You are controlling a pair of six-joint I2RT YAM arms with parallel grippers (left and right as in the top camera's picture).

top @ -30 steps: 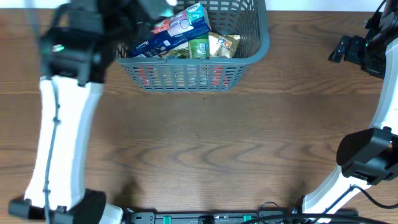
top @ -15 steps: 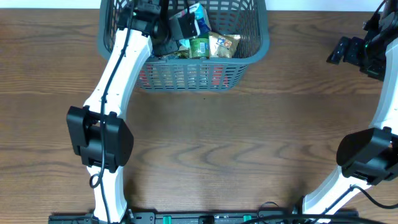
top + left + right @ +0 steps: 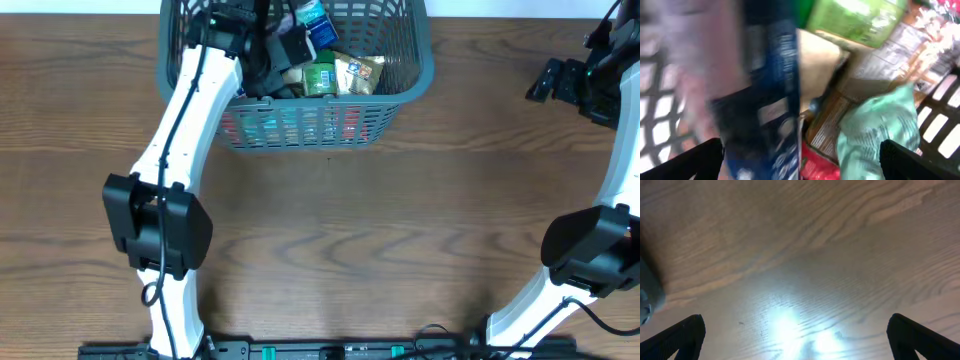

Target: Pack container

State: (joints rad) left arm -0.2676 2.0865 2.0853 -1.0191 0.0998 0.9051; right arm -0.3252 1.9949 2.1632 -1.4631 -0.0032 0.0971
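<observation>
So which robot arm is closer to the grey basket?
Left. The left arm's fingers are inside the basket among the packs; the right arm's fingers hover over the table, off to its right.

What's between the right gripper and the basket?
Nothing. In the overhead view only bare wooden table separates the right gripper from the grey mesh basket. The right wrist view also shows only wood beneath its open jaws.
</observation>
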